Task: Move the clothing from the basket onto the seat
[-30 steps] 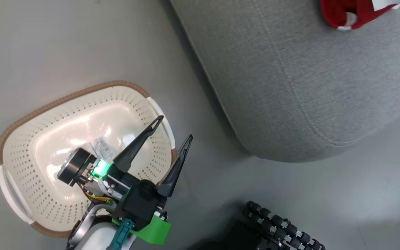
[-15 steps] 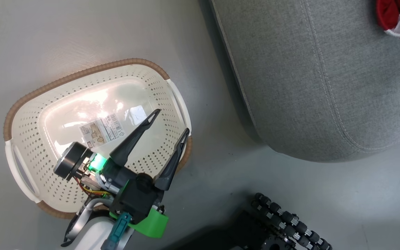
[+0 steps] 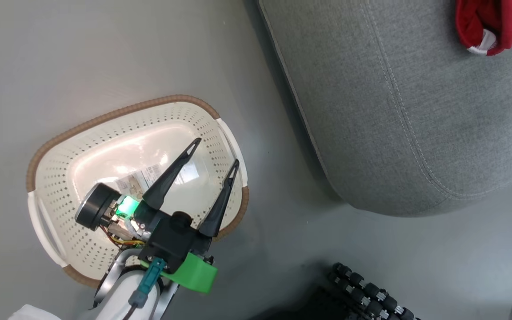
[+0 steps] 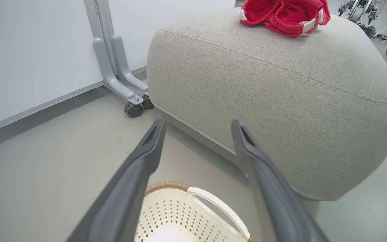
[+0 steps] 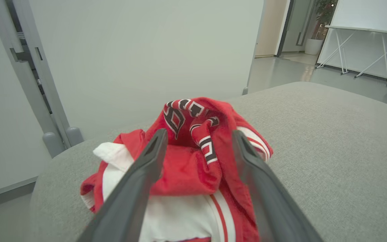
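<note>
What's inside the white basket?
Inside the basket, its shiny bottom and a paper label show. The left gripper, open above it, covers part of the bottom near the robot. The red clothing lies on the seat.

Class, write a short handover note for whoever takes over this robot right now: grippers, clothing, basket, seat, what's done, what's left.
Left gripper: open, empty, above the basket.
Right gripper: open, straddling the clothing.
Clothing: heaped on the seat.
Basket: on the floor beside the seat, no clothing inside.
Done: the move looks complete.
Left: probably just back the right gripper away.
</note>
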You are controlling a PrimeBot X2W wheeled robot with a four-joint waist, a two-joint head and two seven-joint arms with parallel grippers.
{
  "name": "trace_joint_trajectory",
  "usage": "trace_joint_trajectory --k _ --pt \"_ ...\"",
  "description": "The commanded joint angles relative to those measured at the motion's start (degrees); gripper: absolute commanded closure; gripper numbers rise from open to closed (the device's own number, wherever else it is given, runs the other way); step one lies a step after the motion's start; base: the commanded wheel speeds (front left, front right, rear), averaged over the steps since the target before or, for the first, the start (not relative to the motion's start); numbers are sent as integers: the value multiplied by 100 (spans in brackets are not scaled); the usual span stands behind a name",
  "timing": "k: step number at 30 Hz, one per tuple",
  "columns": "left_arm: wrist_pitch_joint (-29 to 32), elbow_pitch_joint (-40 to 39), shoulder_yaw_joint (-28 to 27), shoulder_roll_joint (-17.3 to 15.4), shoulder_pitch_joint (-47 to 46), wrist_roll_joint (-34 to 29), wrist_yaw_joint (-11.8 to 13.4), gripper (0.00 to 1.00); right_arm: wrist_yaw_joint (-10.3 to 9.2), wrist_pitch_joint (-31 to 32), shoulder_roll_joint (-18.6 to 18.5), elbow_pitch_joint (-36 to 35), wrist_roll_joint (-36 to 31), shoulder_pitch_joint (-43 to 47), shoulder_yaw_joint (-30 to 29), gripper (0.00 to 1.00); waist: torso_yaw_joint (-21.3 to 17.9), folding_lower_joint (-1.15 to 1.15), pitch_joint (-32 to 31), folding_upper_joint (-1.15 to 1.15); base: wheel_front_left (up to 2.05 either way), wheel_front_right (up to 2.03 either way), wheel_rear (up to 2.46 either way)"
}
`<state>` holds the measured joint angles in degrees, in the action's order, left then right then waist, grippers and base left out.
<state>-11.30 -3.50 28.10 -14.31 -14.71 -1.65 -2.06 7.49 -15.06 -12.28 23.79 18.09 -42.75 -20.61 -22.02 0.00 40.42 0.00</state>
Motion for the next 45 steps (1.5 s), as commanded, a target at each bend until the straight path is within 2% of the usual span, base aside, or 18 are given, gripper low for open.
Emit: trace_joint_trajectory --k 1,8,15,19,25,31,38,45 --pt "-86 108 -45 30 -66 63 51 0 0 -15 134 -173 -76 262 170 0 151 0 -301 0 0 0 0" --pt "-330 721 -377 451 -88 725 210 0 0 -16 307 -578 -239 1162 1214 0 535 0 -1014 0 0 0 0" --pt "-392 1311 -888 888 144 1290 391 0 0 -16 569 -468 79 1990 1940 0 1268 0 -1939 0 0 0 0" --pt "-390 1449 -1210 1055 465 1566 492 0 -1 -16 657 -446 -52 2465 2360 0 1678 0 -2441 0 0 0 0" --pt "-391 1404 -1639 1134 1067 1779 563 0 0 -16 632 -682 -395 3136 2808 0 2056 0 -3241 0 0 0 0" --pt "-390 826 -1881 1141 1781 1797 642 0 0 -16 726 -1253 -754 3798 2764 0 2131 0 -3908 0 0 0 0" --pt "-384 116 -1990 1138 2545 1336 534 0 0 -16 766 -1748 -839 4326 2912 0 1953 0 -4346 0 0 0 0" --pt "-384 98 -1918 1138 2930 1199 626 0 0 -16 786 -1823 -953 4590 2866 0 1848 0 -4567 0 0 0 0"
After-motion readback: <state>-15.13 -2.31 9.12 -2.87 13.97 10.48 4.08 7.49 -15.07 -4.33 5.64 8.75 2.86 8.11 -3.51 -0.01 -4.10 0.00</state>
